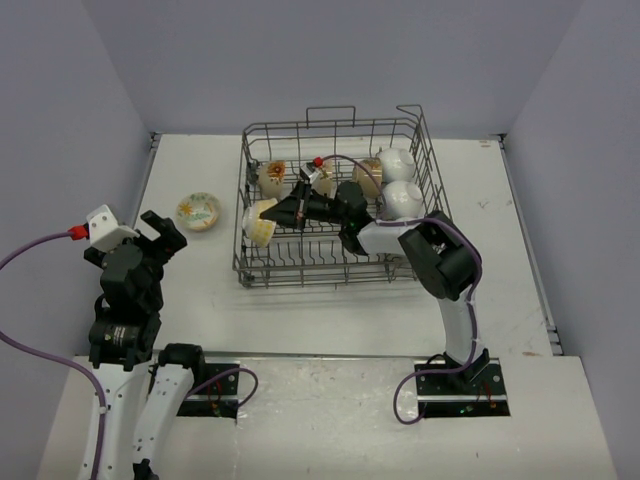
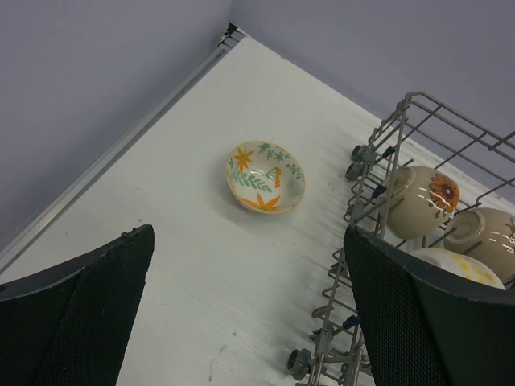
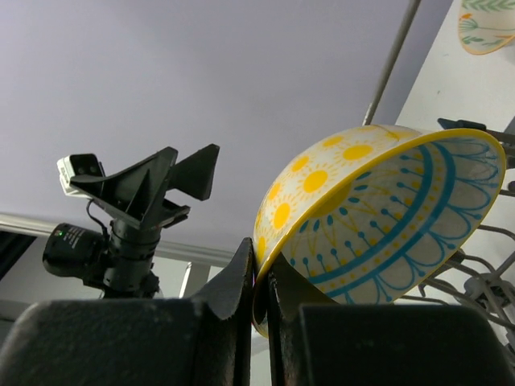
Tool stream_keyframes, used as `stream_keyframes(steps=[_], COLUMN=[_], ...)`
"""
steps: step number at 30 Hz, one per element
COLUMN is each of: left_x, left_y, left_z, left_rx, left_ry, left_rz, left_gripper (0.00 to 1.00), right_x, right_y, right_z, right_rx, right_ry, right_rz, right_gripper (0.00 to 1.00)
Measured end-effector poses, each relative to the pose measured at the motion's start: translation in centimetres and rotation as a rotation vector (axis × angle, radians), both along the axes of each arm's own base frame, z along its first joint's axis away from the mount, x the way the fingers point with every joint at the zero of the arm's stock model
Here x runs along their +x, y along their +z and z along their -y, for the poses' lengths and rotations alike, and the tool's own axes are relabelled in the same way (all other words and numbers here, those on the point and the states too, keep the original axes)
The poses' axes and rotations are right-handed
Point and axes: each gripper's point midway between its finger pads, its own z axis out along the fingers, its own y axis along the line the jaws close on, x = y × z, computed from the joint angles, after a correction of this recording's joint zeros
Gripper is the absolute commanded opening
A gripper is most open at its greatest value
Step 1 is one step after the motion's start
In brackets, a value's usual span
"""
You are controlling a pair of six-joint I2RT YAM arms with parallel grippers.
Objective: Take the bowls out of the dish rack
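The right claw [image 3: 259, 269] is pressed together on the rim of the yellow sun-patterned bowl [image 3: 378, 217], which is tilted at the left end of the dish rack [image 1: 430, 170]. The pinch is thin and close to the edge. The bowl should rise straight up until it clears the wires, slowly enough not to swing. It can then cross the left wall and land on the desk [image 1: 330, 320] near the leaf-patterned bowl [image 1: 198, 211], not on it. The left claw [image 1: 160, 232] hangs spread and empty beside the rack.

Counted: one rack, two claws and seven bowls. Six bowls are in the rack: the pinched one, two white bowls [image 1: 402, 200] and three cream orange-patterned bowls [image 1: 272, 177]. One is on the desk. The arm may hide more.
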Motion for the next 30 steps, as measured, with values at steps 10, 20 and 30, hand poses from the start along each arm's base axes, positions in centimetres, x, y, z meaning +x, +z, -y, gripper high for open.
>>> stream_keyframes(steps=[10,20,30], left_x=[0.9,6.4,6.6], left_y=[1.9,18.9,17.6], left_z=[1.6,10.9,21.2], left_rx=[-0.018,-0.083,-0.186], left_ry=[-0.088,-0.593,-0.996], left_rz=[-0.016,0.17,0.049], left_gripper=[1.0,1.0,1.0], right_x=[-2.0,-10.0,-11.4], right_y=[7.5,21.9,7.7], right_z=[1.3,8.4,15.5], right_rx=[-0.073,-0.541,-1.302], right_ry=[0.012,-0.375,-0.124], right_rz=[0.25,1.177,1.646], right_gripper=[0.0,0.0,0.0])
